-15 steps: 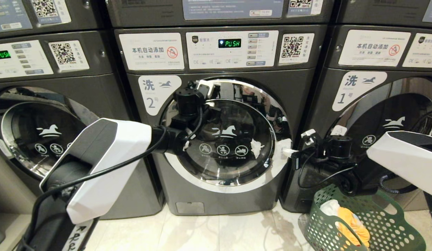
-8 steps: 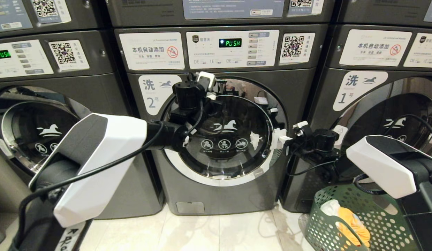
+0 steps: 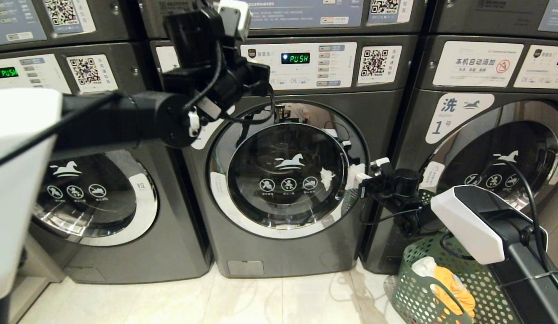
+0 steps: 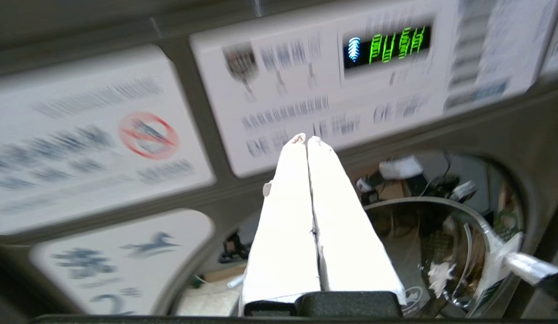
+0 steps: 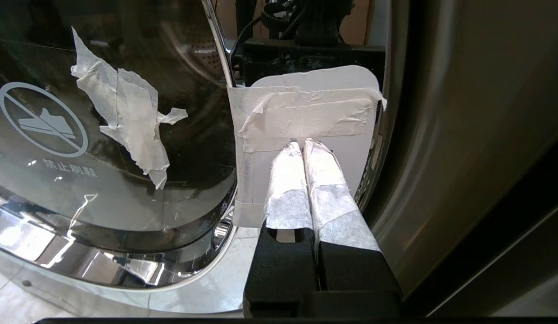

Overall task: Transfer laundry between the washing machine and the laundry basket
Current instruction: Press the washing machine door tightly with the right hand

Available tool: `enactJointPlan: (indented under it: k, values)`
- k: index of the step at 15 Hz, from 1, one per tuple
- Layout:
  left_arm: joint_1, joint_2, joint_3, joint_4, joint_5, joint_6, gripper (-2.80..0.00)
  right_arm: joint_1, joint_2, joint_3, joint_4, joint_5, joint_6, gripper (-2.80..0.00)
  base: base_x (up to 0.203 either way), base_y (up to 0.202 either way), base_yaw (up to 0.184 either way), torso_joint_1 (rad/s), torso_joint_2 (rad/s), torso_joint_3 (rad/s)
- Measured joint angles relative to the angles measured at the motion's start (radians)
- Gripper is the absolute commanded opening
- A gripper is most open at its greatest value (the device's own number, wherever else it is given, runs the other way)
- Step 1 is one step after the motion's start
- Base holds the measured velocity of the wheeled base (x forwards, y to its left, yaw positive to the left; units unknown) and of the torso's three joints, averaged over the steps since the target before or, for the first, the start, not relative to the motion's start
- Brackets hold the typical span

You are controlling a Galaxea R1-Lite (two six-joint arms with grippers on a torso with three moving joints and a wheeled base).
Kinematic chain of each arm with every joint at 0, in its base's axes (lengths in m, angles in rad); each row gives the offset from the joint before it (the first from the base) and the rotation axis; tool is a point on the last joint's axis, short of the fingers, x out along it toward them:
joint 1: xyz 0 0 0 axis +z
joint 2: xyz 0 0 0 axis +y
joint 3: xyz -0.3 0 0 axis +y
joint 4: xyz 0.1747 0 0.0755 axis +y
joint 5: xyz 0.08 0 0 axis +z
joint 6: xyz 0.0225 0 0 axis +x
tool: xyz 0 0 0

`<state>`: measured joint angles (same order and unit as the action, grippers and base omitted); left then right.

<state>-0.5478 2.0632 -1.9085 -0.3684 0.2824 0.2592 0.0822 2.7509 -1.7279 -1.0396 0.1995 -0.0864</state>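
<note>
A: Head view, item one. The right tool [image 3: 361, 180] was recorded at the right rim of the washing machine door [image 3: 288, 173], clenched on nothing, its tips against the white taped tab [image 3: 353, 176]. Judged purpose: a thin closed tip, suited to prising or pushing the latch side.

B: Item two. The left tool [image 3: 233, 11] was noted raised near the control panel [image 3: 299, 65], well apart from the door. The laundry basket [image 3: 418, 288] was entered on the floor, below the right arm, with orange and white laundry [image 3: 452, 281] inside.

A: Left wrist view. Both white fingers [image 4: 288, 216] were seen pressed together, empty, aimed at the panel; the display [image 4: 387, 45] read PUSH. Possibly a button was meant; it could not be confirmed.

B: Right wrist view. Taped fingertips [image 5: 321, 162] were logged shut, touching the tab [image 5: 306, 117] on the door edge. The door was judged unopened; the drum's contents could not be told.
</note>
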Motion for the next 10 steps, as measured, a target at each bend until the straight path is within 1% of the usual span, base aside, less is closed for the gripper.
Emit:
enactJointPlan:
  k: [1, 2, 3, 5, 6, 8, 10]
  values:
    - [0.01, -0.061, 0.016, 0.043, 0.015, 0.002, -2.8, 0.002, -0.007, 0.019, -0.004, -0.006, 0.0, -2.8, 0.0, 0.0, 0.0, 0.0, 0.0, 0.0]
    - [0.026, -0.105, 0.034, 0.084, 0.022, 0.003, -2.8, 0.005, -0.028, 0.065, 0.01, -0.003, 0.002, -2.8, 0.0, 0.0, 0.0, 0.0, 0.0, 0.0]
    - [0.051, -0.16, 0.054, 0.132, 0.025, 0.003, -2.8, 0.012, -0.067, 0.142, 0.024, 0.014, 0.01, -2.8, 0.0, 0.0, 0.0, 0.0, 0.0, 0.0]
    - [0.102, -0.267, 0.101, 0.251, 0.014, -0.003, -2.8, 0.034, -0.207, 0.325, 0.038, 0.065, 0.025, -2.8, 0.0, 0.0, 0.0, 0.0, 0.0, 0.0]
    - [0.137, -0.33, 0.132, 0.322, -0.009, -0.011, -2.8, 0.051, -0.309, 0.446, 0.066, 0.091, 0.031, -2.8, 0.0, 0.0, 0.0, 0.0, 0.0, 0.0]
    - [0.202, -0.449, 0.237, 0.462, -0.074, -0.04, -2.8, 0.071, -0.512, 0.683, 0.099, 0.119, 0.029, -2.8, 0.0, 0.0, 0.0, 0.0, 0.0, 0.0]
    - [0.269, -0.582, 0.413, 0.576, -0.142, -0.094, -2.8, 0.089, -0.742, 0.963, 0.128, 0.118, -0.009, -2.8, 0.0, 0.0, 0.0, 0.0, 0.0, 0.0]
